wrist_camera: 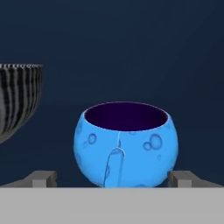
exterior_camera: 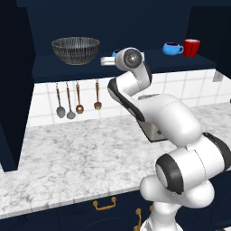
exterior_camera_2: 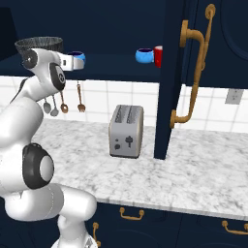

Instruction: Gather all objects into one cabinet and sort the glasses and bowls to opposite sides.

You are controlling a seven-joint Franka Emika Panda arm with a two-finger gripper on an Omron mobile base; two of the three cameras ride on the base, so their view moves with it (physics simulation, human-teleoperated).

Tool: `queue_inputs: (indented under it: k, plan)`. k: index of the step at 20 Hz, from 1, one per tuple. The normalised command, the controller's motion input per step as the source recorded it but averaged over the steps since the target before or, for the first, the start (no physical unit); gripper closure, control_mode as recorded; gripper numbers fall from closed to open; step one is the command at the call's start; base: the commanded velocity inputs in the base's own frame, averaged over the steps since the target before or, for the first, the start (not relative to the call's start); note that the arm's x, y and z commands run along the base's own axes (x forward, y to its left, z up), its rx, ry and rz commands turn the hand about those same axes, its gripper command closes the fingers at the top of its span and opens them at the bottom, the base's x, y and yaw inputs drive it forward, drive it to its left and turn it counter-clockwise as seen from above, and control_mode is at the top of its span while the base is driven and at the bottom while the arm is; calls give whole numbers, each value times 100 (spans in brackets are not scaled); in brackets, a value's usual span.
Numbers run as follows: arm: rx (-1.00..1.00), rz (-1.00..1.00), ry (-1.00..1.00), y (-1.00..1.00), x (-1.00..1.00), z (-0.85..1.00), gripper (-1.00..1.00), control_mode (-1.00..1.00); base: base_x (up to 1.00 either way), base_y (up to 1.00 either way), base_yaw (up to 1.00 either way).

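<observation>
Straddling a blue cup (wrist_camera: 126,144) on the cabinet (exterior_camera: 27,54) shelf, gripper (wrist_camera: 113,178) spread wide, finger tips low at either side of it, nothing pinched.

Centred low in the hand view, handle toward the camera, probably lined up for a squeeze and a shift toward the other cups. Further left in that view, rim of the striped bowl (exterior_camera: 75,49), set well apart at the shelf's upper left in the left base view. Grouped upper right there, another blue cup (exterior_camera: 173,48) just beside the red mug (exterior_camera: 191,47): drinking things one side, bowl opposite.
</observation>
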Motion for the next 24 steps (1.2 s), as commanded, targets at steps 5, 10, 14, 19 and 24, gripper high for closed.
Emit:
queue_inputs:
  k: [5,10,14,19,24]
  plan:
    - [0,0,0,0,2,0,100,-100,0,0,0]
    - [0,0,0,0,0,0,100,-100,0,0,0]
    - [0,0,0,-5,-1,0,100,-100,0,0,0]
    - [0,-2,0,-5,-15,0,100,-100,0,0,0]
    - [0,-2,0,-21,-25,0,100,-100,0,0,0]
